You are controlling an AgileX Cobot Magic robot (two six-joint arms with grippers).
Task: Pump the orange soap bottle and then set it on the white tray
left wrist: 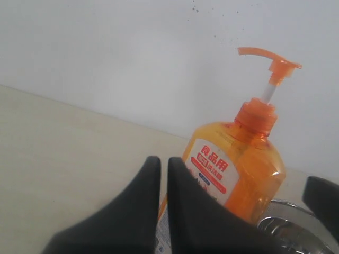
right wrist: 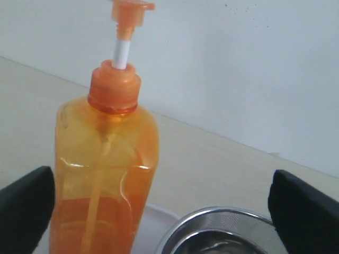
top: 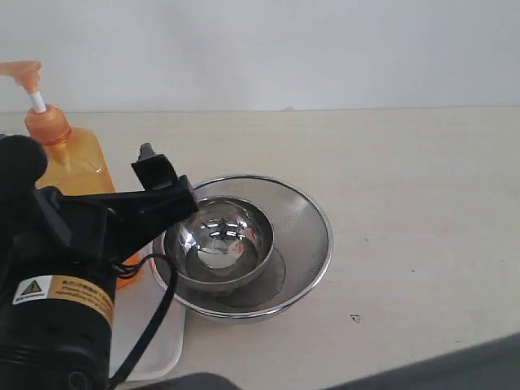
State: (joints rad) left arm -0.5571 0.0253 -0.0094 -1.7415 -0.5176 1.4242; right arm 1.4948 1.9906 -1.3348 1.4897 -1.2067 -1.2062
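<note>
Exterior: orange soap bottle (top: 71, 158) upright just beside the steel mesh strainer (top: 313, 244), apparently already on the white tray (top: 158, 341); pump head up.
Left wrist: left gripper (left wrist: 163, 161) fingers pressed together, holding nothing.
Right wrist: right gripper (right wrist: 164, 177) fingers spread wide, bottle ungripped.
Risk: toppling the tall bottle against the strainer through an off-centre press or nudge.
</note>
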